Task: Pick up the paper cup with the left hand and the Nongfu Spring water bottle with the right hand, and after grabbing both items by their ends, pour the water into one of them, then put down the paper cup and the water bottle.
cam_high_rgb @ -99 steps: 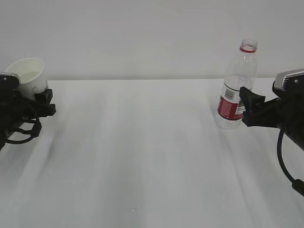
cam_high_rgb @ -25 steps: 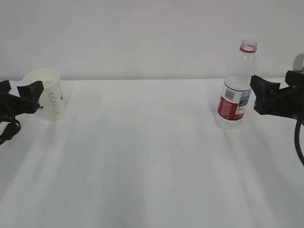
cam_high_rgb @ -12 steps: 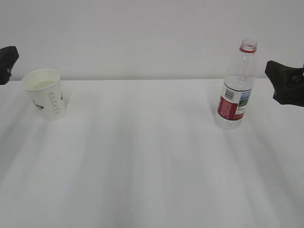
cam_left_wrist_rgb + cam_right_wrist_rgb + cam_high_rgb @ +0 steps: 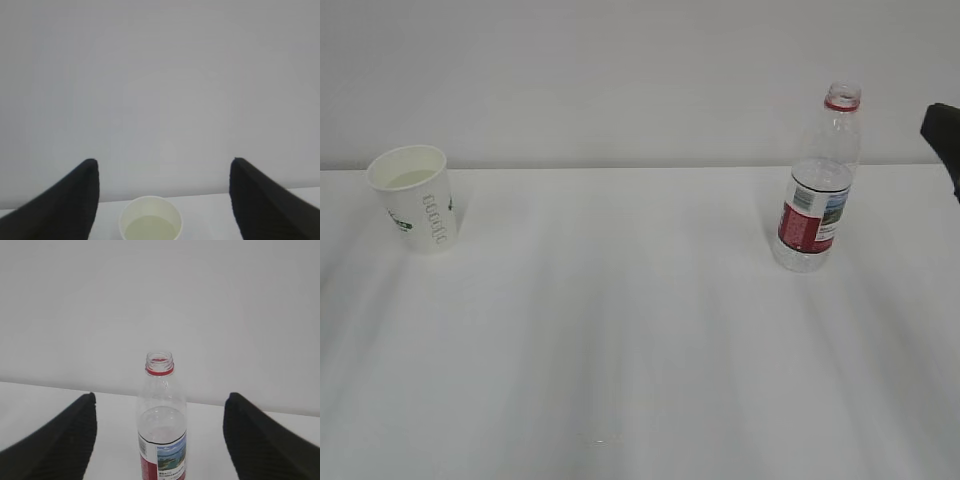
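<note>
Both arms have drawn back from the things they stood beside a second ago — the left hand (image 4: 162, 200) has gone out of the exterior view altogether, and of the right hand (image 4: 157, 440) only a black tip shows at that view's right edge, well clear of the bottle. Each pincer stands spread wide with nothing between its fingers: in the left wrist view the two dark fingertips (image 4: 75, 200) frame the cup from a distance, and in the right wrist view they frame the bottle the same way.

The paper cup (image 4: 414, 198) stands upright near the table's (image 4: 620, 330) far left corner, green leaf mark and grey-green lettering on its side, with the water (image 4: 149, 231) standing fairly high inside it. The Nongfu Spring water bottle (image 4: 817, 180) stands upright near the far edge toward the right — uncapped, red ring at the neck, red-and-white label facing the camera. Cup and bottle are well apart.
</note>
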Action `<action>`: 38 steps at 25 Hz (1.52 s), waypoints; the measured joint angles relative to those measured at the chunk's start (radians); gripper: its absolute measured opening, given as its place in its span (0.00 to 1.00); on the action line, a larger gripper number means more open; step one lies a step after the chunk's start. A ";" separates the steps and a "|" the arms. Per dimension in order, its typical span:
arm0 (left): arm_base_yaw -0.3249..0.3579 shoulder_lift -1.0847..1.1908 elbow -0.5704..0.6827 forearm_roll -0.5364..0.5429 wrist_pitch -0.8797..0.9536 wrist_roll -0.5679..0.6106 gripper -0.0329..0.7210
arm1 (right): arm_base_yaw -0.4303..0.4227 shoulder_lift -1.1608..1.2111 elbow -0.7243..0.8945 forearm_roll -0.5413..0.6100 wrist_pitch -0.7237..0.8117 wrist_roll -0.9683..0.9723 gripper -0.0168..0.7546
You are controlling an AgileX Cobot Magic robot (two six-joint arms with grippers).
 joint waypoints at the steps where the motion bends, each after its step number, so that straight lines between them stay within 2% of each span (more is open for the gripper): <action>1: 0.000 -0.033 0.000 0.011 0.036 0.000 0.83 | 0.000 -0.028 0.001 0.000 0.027 0.000 0.79; 12: 0.000 -0.425 0.004 0.067 0.433 0.000 0.82 | 0.000 -0.317 0.005 0.000 0.328 -0.007 0.79; 27: 0.000 -0.861 0.004 0.057 0.917 0.008 0.82 | 0.000 -0.654 0.005 -0.004 0.738 -0.010 0.79; 32: 0.000 -0.932 0.004 -0.017 1.062 0.108 0.81 | 0.000 -0.767 0.005 -0.045 0.901 -0.003 0.79; 38: 0.000 -0.985 0.004 -0.060 1.205 0.177 0.81 | 0.000 -0.872 -0.034 -0.178 1.161 0.132 0.79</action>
